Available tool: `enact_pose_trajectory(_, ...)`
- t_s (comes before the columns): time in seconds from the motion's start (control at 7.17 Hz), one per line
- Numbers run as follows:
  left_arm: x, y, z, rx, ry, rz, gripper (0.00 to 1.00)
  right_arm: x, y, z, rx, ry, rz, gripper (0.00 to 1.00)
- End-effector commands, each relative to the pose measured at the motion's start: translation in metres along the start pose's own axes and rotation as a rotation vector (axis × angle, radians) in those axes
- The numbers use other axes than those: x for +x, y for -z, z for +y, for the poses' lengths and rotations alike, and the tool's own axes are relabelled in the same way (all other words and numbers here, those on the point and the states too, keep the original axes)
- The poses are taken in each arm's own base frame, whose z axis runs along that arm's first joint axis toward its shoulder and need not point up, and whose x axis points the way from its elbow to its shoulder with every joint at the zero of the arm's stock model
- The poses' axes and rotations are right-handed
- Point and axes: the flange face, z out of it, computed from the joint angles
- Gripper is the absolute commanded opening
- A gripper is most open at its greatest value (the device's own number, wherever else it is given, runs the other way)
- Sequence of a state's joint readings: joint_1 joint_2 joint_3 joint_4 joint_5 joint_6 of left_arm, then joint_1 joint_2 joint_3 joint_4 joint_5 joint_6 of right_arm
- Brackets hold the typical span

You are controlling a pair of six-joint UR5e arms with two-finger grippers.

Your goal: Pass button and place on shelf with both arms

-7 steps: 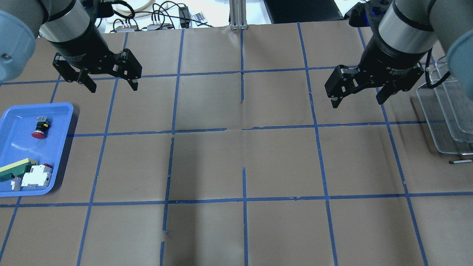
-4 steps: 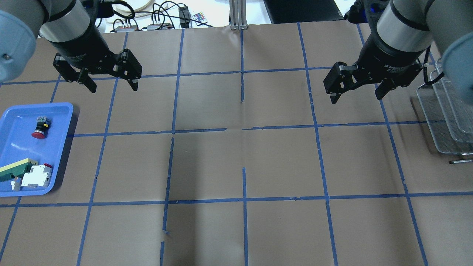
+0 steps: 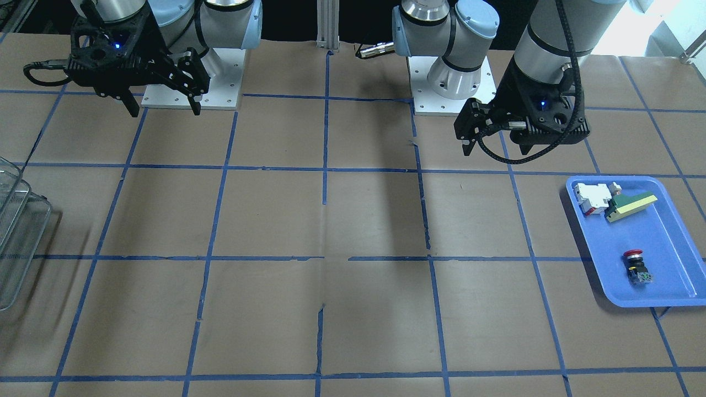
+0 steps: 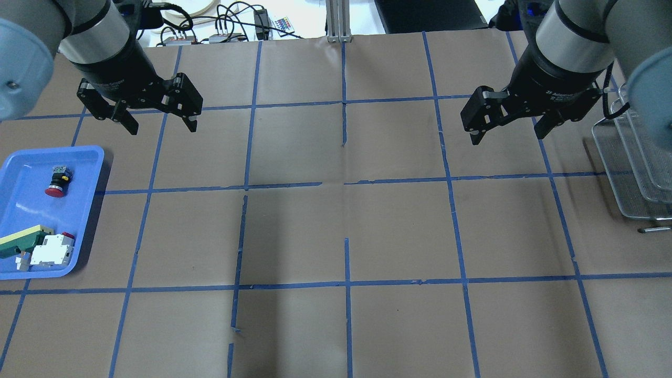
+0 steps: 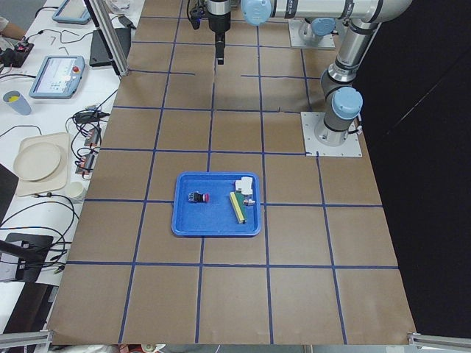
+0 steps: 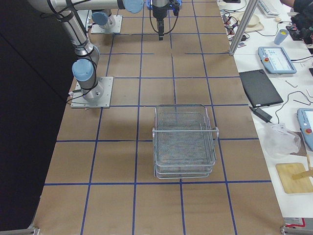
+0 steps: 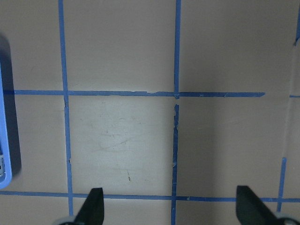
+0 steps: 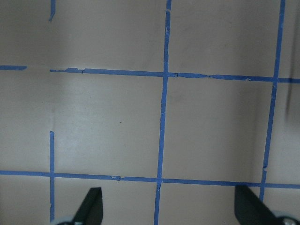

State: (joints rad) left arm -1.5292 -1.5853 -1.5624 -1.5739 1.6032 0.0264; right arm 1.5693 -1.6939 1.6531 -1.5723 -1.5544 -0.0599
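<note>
The button (image 4: 56, 181), with its red cap, black body and blue-green base, lies on its side in the blue tray (image 4: 26, 210) at the table's left edge. It also shows in the front view (image 3: 637, 267). My left gripper (image 4: 163, 126) is open and empty above the table, behind and to the right of the tray. Its wrist view shows only bare paper between the fingertips (image 7: 93, 204). The wire-mesh shelf (image 4: 640, 168) stands at the far right edge. My right gripper (image 4: 509, 137) is open and empty, hovering left of the shelf.
The tray also holds a white-and-red switch block (image 4: 51, 250) and a green-and-yellow wedge piece (image 4: 21, 239). Brown paper with a blue tape grid covers the table. Cables and devices lie beyond the far edge (image 4: 226, 26).
The right gripper has shifted slightly toward the far side. The left gripper has shifted very slightly. Both stay open. The button has not moved.
</note>
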Motion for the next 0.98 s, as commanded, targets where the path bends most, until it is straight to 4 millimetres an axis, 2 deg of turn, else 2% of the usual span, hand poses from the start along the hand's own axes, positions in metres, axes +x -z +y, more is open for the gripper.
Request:
enact_pose_trajectory(0.0, -0.017, -0.003, -0.003, 0.002, -0.053, -0.001, 1.0, 0.001, -0.003, 0.001, -0.005, 0.015, 0.001, 1.0)
enact_pose_trajectory(0.28, -0.08, -0.02, -0.03, 0.028, 0.027, -0.002, 1.0, 0.0, -0.011, 0.005, -0.022, 0.001, -0.003, 1.0)
enact_pose_trajectory(0.56, -0.153, -0.06, -0.062, 0.077, 0.014, -0.019, 1.0, 0.003, -0.013, 0.004, -0.025, 0.01, 0.0, 1.0)
enact_pose_trajectory(0.84, -0.243, -0.121, -0.085, 0.09, 0.017, -0.039, 1.0, 0.004, -0.013, 0.003, -0.024, 0.007, 0.0, 1.0)
